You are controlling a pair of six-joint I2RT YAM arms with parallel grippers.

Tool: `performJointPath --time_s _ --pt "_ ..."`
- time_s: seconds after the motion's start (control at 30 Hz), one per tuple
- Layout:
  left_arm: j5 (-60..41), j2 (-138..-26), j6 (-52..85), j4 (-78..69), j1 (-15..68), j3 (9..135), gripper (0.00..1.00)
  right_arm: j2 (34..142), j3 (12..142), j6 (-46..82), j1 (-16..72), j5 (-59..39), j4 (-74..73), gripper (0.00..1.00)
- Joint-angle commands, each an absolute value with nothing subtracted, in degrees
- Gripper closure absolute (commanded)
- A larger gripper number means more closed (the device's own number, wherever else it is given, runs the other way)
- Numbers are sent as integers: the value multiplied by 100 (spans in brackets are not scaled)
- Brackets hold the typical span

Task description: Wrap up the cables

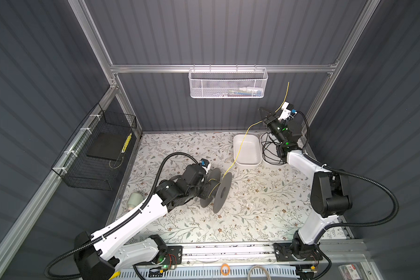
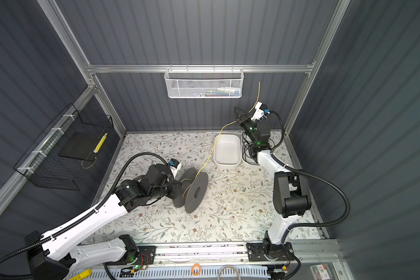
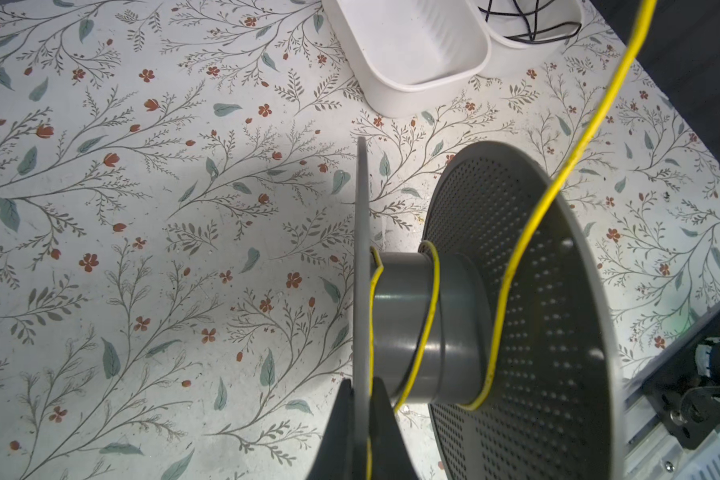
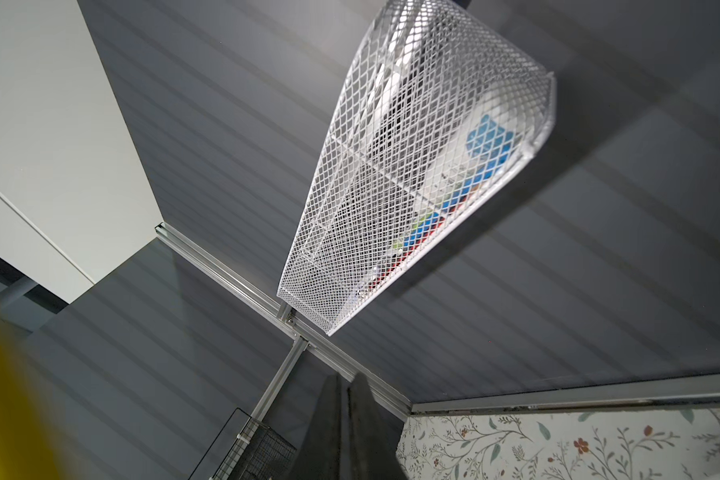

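Note:
The cables are one thin yellow wire (image 1: 243,140) (image 2: 214,145). A few turns lie on the hub of a grey spool (image 1: 222,191) (image 2: 195,194) (image 3: 400,316) that is held up over mid-table. My left gripper (image 1: 205,186) (image 3: 361,388) is shut on the spool's thin rear flange, with a strand of wire beside the pads. From the spool the wire (image 3: 558,183) climbs to my right gripper (image 1: 261,109) (image 2: 235,108) (image 4: 348,376), raised at the back right and shut. It crosses near the fingers' root. Its free end sticks up beyond, a yellow blur (image 4: 1,395) by the lens.
An empty white tray (image 1: 247,164) sits under the hanging wire, and beside it a second tray with black cords (image 1: 268,150). A white mesh basket (image 1: 228,83) hangs on the back wall. A black wire basket (image 1: 95,155) hangs on the left wall. An orange ring (image 1: 225,269) lies at the front.

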State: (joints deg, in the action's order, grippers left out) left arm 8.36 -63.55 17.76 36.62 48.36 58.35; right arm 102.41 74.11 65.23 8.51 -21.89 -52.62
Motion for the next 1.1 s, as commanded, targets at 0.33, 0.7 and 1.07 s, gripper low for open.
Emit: performJointPath --time_s 0.33,0.7,1.07 --pt "1323 -5803 1471 4106 4884 6217 100 9683 7994 5038 472 -2130 -3361 100" --pt "619 -5451 973 4858 4876 7437 100 9928 7614 3883 281 -1063 -2583 100" --pt "144 -6419 1142 4217 4823 9453 100 9397 5869 3522 849 -31 -2786 100"
